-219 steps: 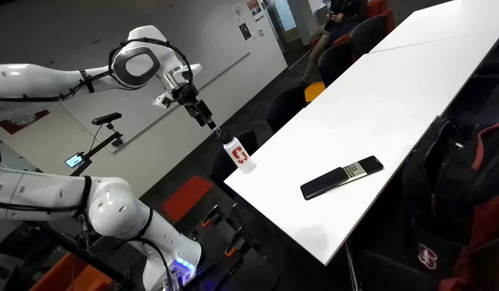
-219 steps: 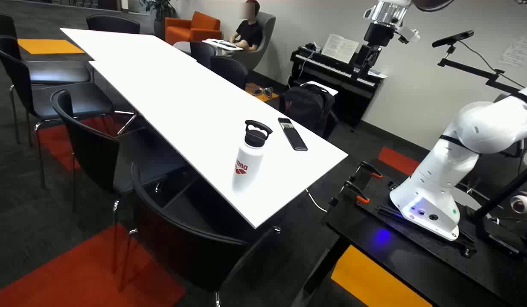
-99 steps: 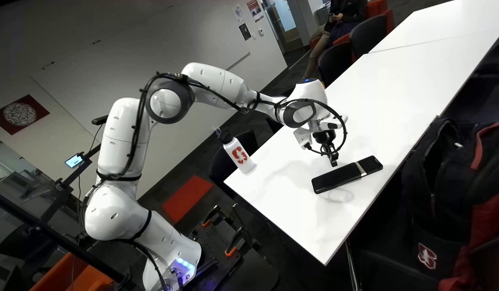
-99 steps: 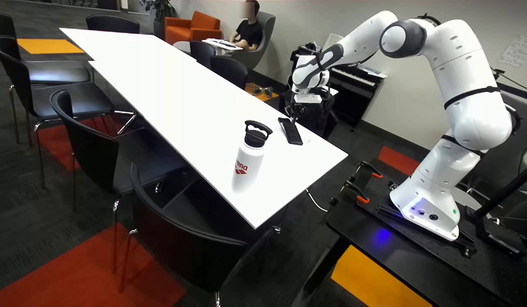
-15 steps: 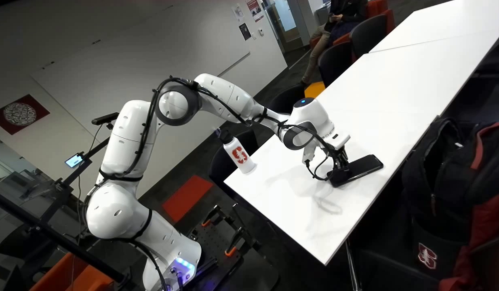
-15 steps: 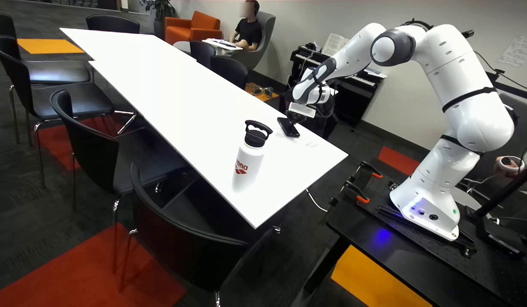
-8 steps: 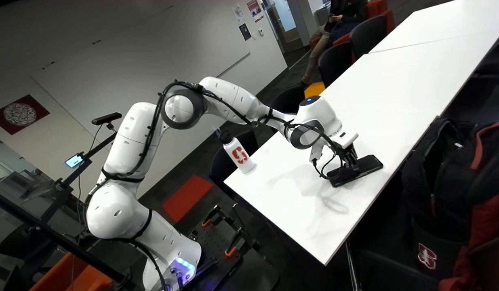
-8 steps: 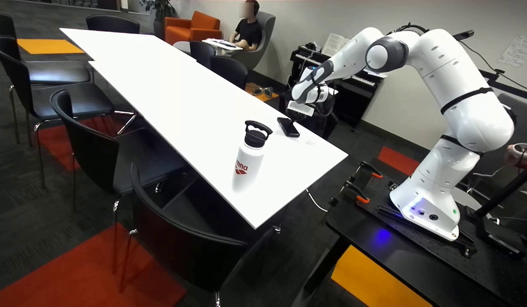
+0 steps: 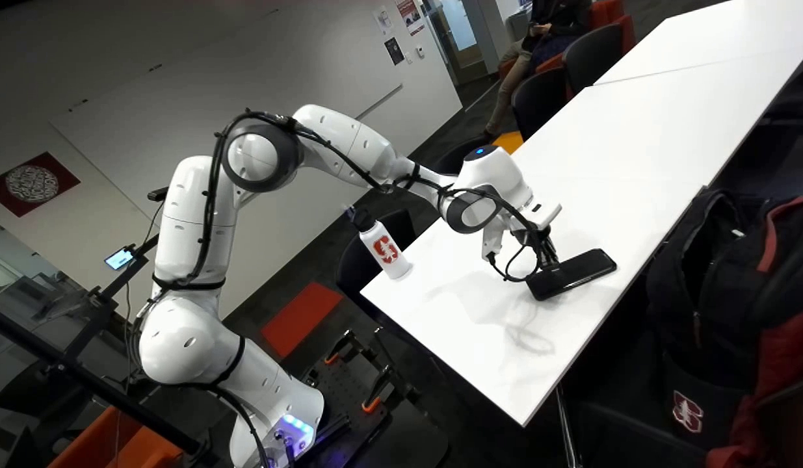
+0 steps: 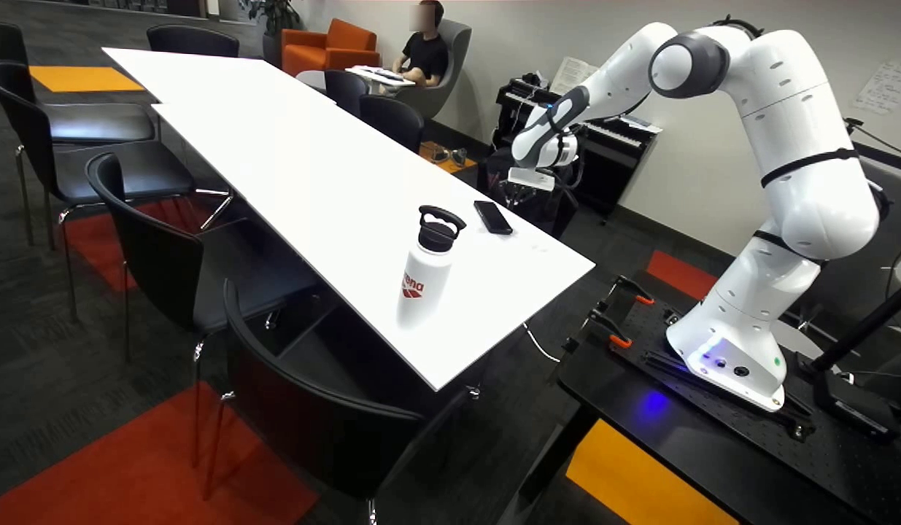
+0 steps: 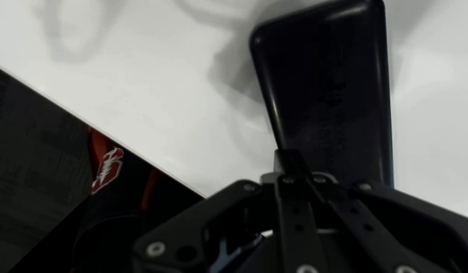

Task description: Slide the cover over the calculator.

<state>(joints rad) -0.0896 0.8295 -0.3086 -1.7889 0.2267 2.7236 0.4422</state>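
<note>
The cover is a flat black panel lying on the white table, lined up over the calculator in both exterior views. No grey keypad shows, and the calculator's face is hidden beneath it. In the wrist view the black cover has faint lettering and rounded corners. My gripper is shut, its fingertips together with nothing between them, overlapping the panel's left edge in that view. In an exterior view the gripper hangs a little above and behind the cover, seemingly apart from it.
A white bottle with a red logo stands upright near the table's corner. The table has its long edge close to the cover, with a black and red backpack beyond. Black chairs line the opposite side.
Several seconds ago a grey keypad strip showed; the black panel has since slid over it. In the last half second my gripper has lifted and drawn back from the panel, still shut.
</note>
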